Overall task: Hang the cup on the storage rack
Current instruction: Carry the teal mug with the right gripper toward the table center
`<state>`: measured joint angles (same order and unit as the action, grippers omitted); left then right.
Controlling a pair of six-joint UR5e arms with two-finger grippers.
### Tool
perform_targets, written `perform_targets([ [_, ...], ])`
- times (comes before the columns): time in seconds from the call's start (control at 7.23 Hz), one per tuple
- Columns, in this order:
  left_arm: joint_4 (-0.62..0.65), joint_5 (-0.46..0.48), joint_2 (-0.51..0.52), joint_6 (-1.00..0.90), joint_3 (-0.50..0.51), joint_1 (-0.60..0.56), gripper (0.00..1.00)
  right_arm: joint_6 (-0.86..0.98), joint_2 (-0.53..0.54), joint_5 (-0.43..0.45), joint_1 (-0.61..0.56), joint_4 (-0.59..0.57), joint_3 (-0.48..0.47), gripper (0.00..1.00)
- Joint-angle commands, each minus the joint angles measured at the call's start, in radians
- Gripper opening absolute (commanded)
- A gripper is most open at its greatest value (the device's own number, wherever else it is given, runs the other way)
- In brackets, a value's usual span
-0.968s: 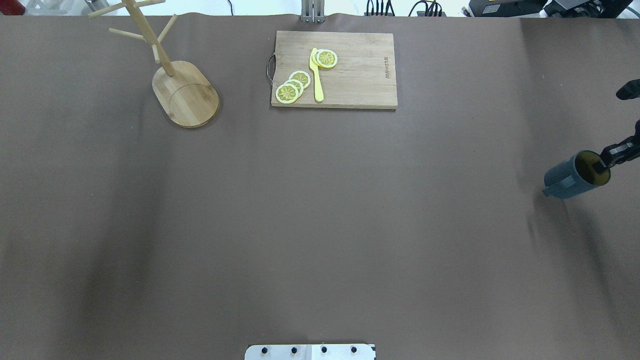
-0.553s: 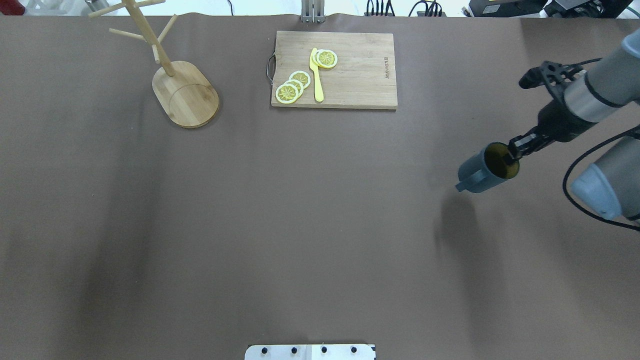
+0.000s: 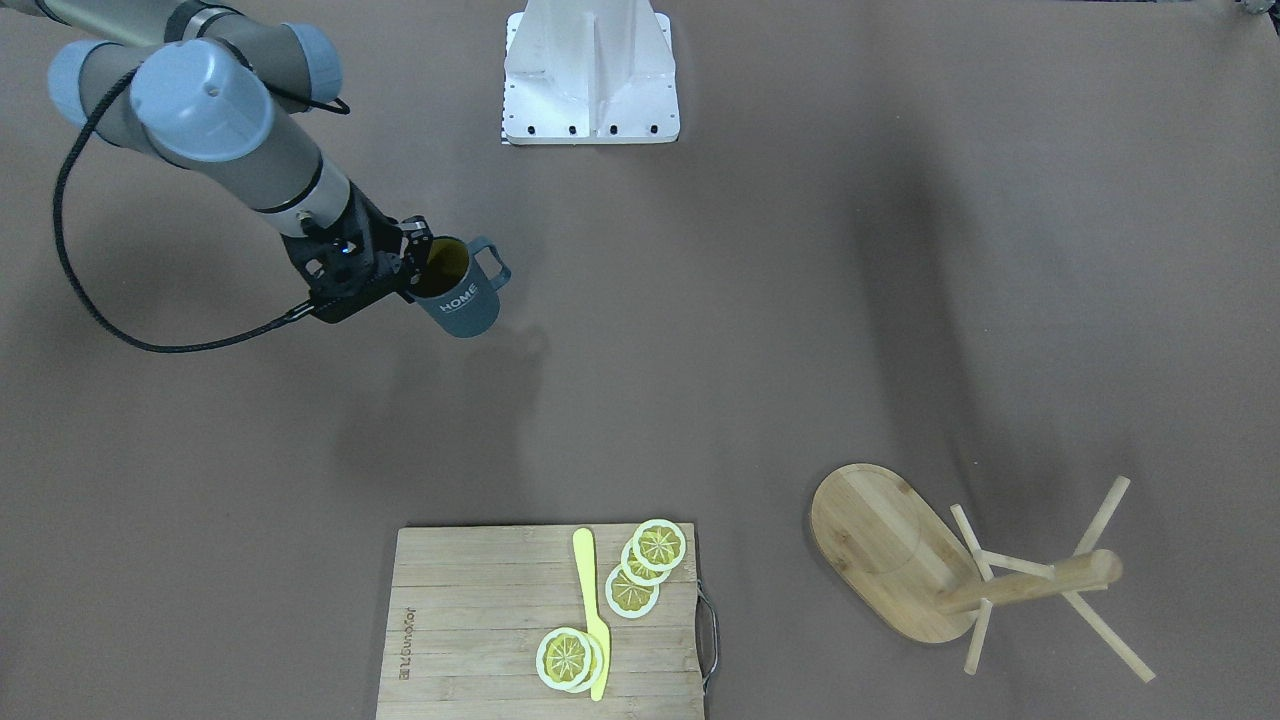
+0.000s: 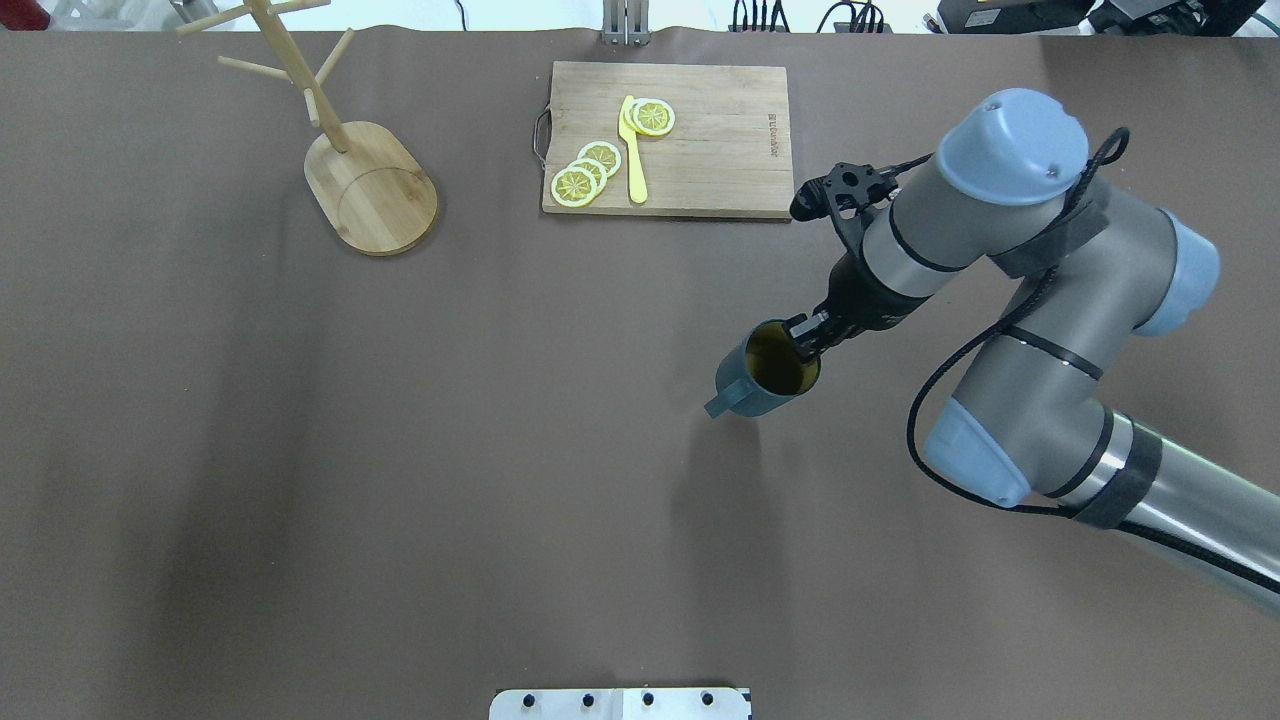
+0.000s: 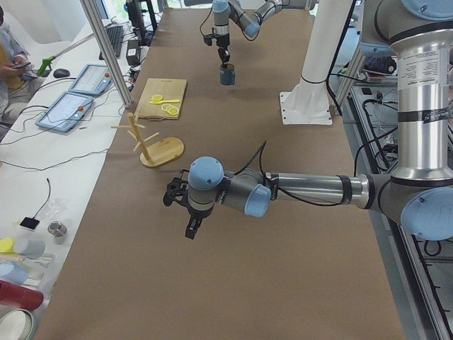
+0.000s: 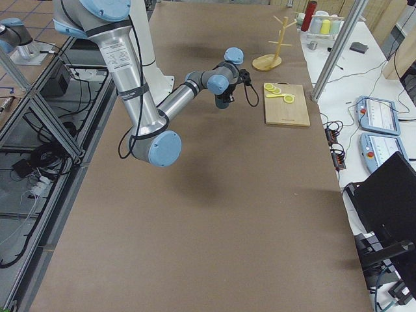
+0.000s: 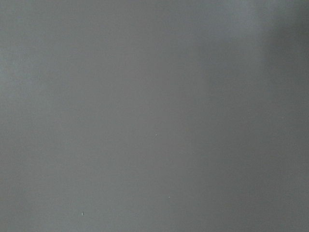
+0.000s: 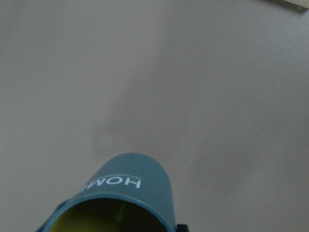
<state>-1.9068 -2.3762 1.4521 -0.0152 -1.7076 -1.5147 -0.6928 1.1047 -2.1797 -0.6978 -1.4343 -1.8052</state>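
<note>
The cup (image 4: 762, 382) is dark teal with a yellow inside and "HOME" on its side (image 3: 462, 297). It hangs above the table right of the middle, handle pointing left. My right gripper (image 4: 806, 336) is shut on its rim, one finger inside. The right wrist view shows the cup (image 8: 129, 186) from above. The storage rack (image 4: 372, 187), a bamboo mug tree, stands at the far left, well away from the cup. My left gripper (image 5: 191, 228) shows only in the exterior left view, low over bare table; I cannot tell if it is open.
A wooden cutting board (image 4: 720, 150) with lemon slices and a yellow knife (image 4: 633, 150) lies at the far middle, between the cup and the rack. The robot's base plate (image 4: 620, 703) is at the near edge.
My right arm has carried the cup leftward from the table's right edge to just right of the middle. The rack and board have not moved.
</note>
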Motion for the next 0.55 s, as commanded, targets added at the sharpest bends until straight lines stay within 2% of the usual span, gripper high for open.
perform_targets([
  [0.0,-0.128,0.000,-0.013,-0.002,0.006,0.046,0.98,-0.028,-0.101,0.085,0.084,-0.001,0.064,0.00],
  [0.41,-0.193,-0.035,-0.025,0.009,0.013,0.083,0.98,-0.030,-0.175,0.129,0.118,-0.001,0.139,0.00],
])
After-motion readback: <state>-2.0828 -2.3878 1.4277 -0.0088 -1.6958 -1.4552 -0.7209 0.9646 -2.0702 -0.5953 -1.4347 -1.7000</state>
